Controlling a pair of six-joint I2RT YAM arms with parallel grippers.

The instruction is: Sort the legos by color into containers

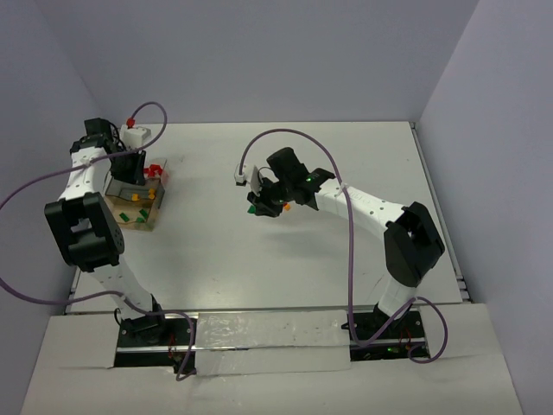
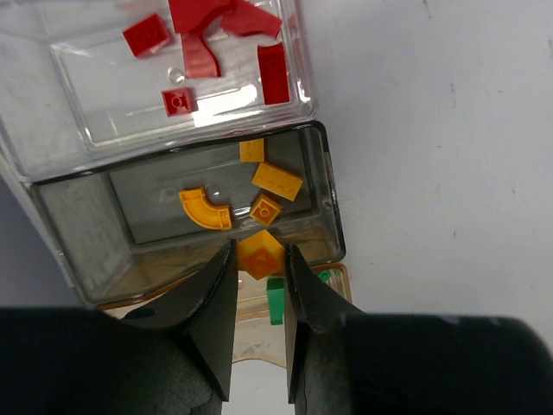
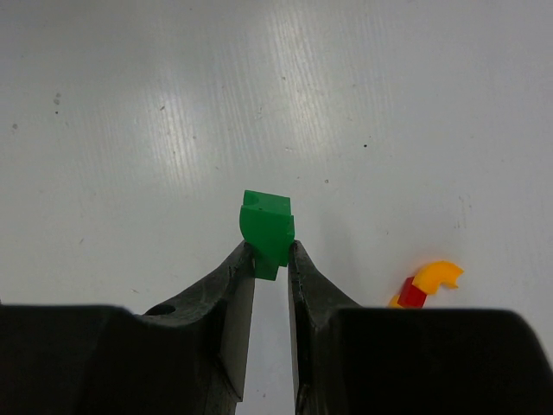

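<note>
The clear containers (image 1: 138,203) stand in a row at the far left. In the left wrist view the top tray (image 2: 60,112) holds several red legos (image 2: 203,56), the middle tray (image 2: 324,186) several orange-yellow legos (image 2: 276,181), and the nearest tray a green lego (image 2: 276,301). My left gripper (image 2: 259,259) is shut on an orange-yellow lego (image 2: 261,252) above the middle tray's near rim. My right gripper (image 3: 271,252) is shut on a green lego (image 3: 267,226) held above the table, at mid-table (image 1: 259,206) in the top view.
A small red lego (image 3: 411,292) and a curved orange-yellow lego (image 3: 438,275) lie together on the white table just right of my right gripper. Purple cables loop over both arms. Walls close in the table at the back and sides.
</note>
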